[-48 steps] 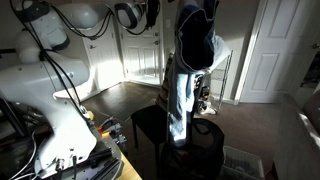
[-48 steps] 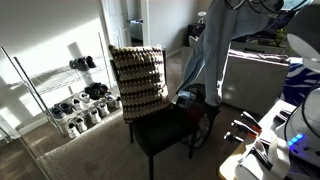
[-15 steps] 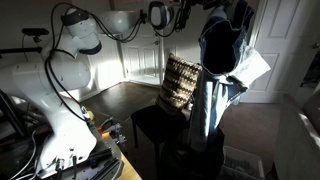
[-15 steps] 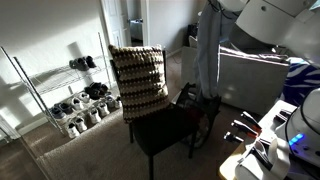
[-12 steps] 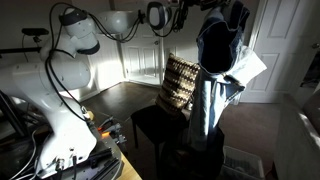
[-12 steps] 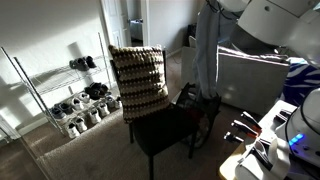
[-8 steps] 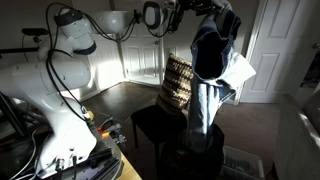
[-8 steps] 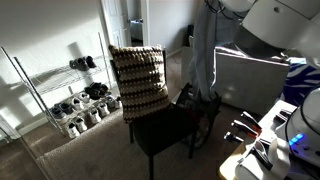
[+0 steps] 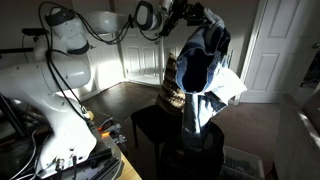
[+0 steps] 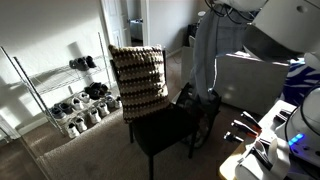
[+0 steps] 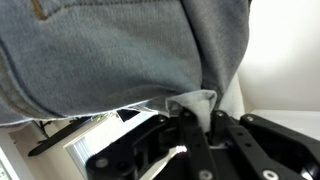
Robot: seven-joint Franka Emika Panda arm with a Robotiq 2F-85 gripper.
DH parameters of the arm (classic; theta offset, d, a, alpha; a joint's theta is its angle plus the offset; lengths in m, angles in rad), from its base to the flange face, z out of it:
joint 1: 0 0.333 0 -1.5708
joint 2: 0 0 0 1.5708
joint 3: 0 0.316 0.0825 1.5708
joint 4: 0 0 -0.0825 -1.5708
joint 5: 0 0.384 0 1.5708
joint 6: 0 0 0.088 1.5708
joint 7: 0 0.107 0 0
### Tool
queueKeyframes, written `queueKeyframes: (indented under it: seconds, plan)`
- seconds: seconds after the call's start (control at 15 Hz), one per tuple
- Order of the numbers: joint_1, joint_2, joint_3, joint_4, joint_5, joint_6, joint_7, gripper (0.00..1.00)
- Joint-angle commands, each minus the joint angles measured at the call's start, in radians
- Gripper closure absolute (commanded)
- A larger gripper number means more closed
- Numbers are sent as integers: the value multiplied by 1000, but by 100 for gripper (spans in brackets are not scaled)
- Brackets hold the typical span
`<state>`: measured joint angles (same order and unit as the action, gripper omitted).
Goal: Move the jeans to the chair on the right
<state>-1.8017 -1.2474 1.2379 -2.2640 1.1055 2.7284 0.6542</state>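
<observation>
The jeans [image 9: 200, 75] hang in the air as a dark blue bundle with paler legs trailing down beside a black chair seat [image 9: 150, 122]. In an exterior view they hang as a long pale blue strip [image 10: 205, 55] beside the chair with a woven patterned back [image 10: 138, 80]. My gripper [image 9: 188, 14] holds them from above near the top of the picture. In the wrist view the jaws [image 11: 196, 115] are shut on a fold of the denim [image 11: 110, 50], which fills the upper picture.
A wire shoe rack [image 10: 65, 95] stands by the sunlit wall. White doors [image 9: 268, 50] are behind. A grey sofa sits at the right. Cables and robot base [image 9: 60, 145] fill the near left. A dark bag [image 10: 195, 100] lies behind the chair.
The arm has lowered the hanging jeans a little in an exterior view, still beside the chair. The grip stays the same.
</observation>
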Motion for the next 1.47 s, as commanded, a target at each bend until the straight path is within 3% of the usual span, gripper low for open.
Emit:
queueKeyframes:
  seconds: [0.0,0.4,0.8,1.4]
  plan:
    - [45,28,-43,-26,-91,-19,74,97]
    - [40,25,12,-18,-138,42,144,97]
    - [-1,48,107,0,-185,-11,187,97]
    - [-144,44,218,31,-377,-102,172,97]
